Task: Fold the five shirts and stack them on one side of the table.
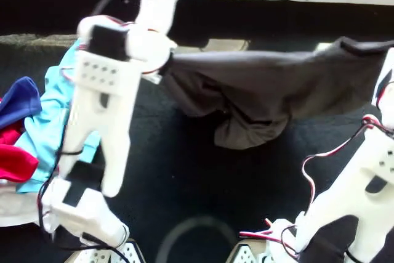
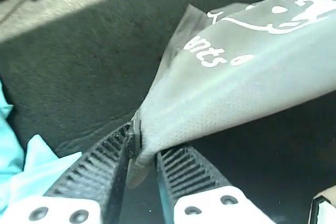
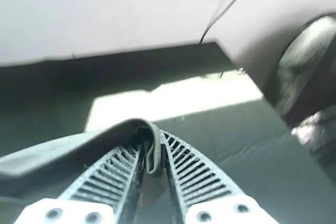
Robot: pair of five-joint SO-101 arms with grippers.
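The grey shirt [image 1: 258,84] hangs stretched in the air over the dark bench [image 1: 184,177], held up at its two ends. At one end the left end effector [image 2: 137,129] is clamped on a corner of the shirt. The cloth is pinched tight between its ribbed fingers [image 2: 100,166] and fans out away from them, with white print showing on the fabric. At the opposite end the right end effector [image 3: 152,142] is closed on the shirt's edge, a folded strip of cloth squeezed between its fingers. Between the two grips the shirt's upper edge runs fairly taut, while its middle sags in loose folds. I can't tell whether the lowest fold touches the bench. Beyond the end of the grey shirt that the left arm holds, a loose heap of garments lies on the bench. A teal shirt [image 1: 49,121] is nearest the grey one, then a blue shirt [image 1: 21,100] and a red shirt [image 1: 15,161]. A white cloth [image 1: 12,207] lies farthest from it.
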